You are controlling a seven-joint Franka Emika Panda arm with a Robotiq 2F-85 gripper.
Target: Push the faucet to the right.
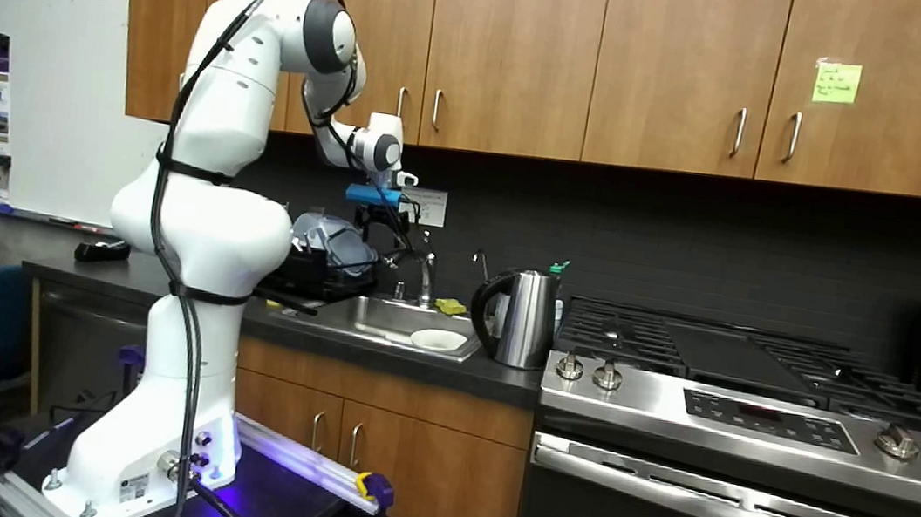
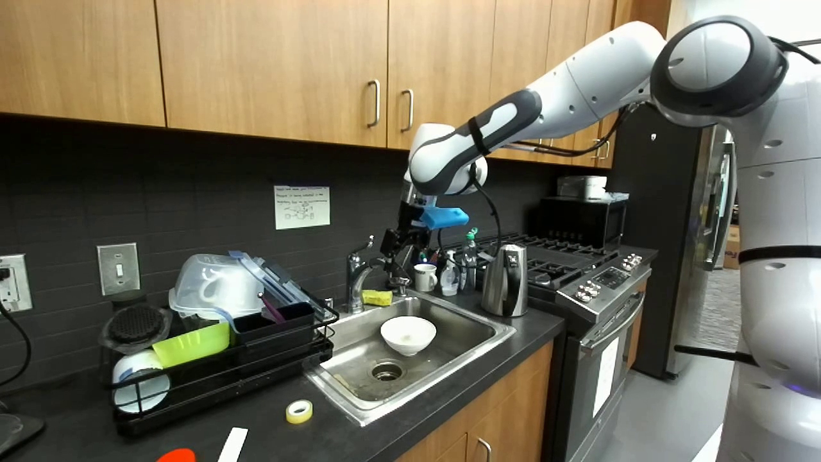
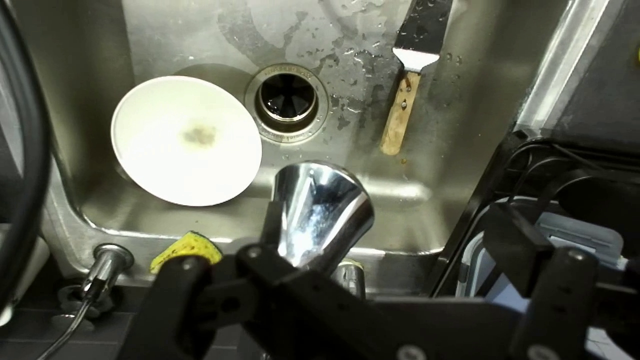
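The tool looks released: in the wrist view its two fingers stand wide apart, clamped on nothing. Within that gap is the faucet, close by the finger on the side of the kettle and well away from the finger toward the dish rack; whether metal and finger touch, I cannot tell. Its long axis seems to run out from the wall over the sink, across the line joining the fingers. Taking right as toward the stove, as in both exterior views, the push probably turns on the rack-side finger, the farther one, crossing the gap to meet it. Beyond, a yellow sponge sits near the faucet's foot, and a white bowl and a wooden-handled spatula lie in the sink, the bowl nearer the kettle side.
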